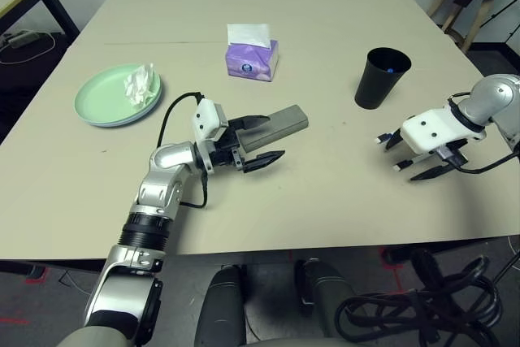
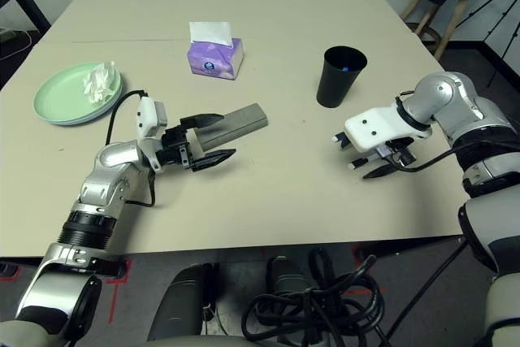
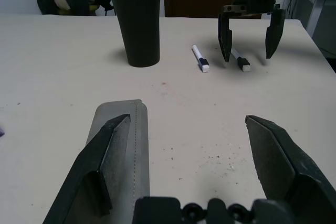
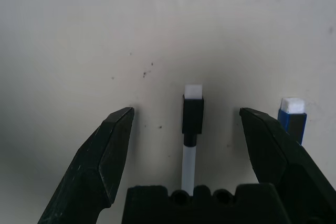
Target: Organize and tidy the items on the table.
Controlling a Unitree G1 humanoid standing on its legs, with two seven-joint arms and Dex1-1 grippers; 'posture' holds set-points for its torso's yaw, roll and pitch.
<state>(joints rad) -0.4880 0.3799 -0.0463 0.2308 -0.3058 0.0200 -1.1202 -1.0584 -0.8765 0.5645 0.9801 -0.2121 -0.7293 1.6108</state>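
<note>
Left pincer [image 1: 262, 144] open, level; right pincer [image 1: 422, 158] open, pointing down.

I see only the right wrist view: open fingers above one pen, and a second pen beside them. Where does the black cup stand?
Observer: The black cup stands upright on the table, beyond the right gripper and apart from it.
Operator: What is the left arm doing?
Observer: The left gripper is open, with one finger over the near end of the grey glasses case.
Operator: Is anything else there to tidy?
Observer: A crumpled tissue lies on the green plate, on the robot's far left.
</note>
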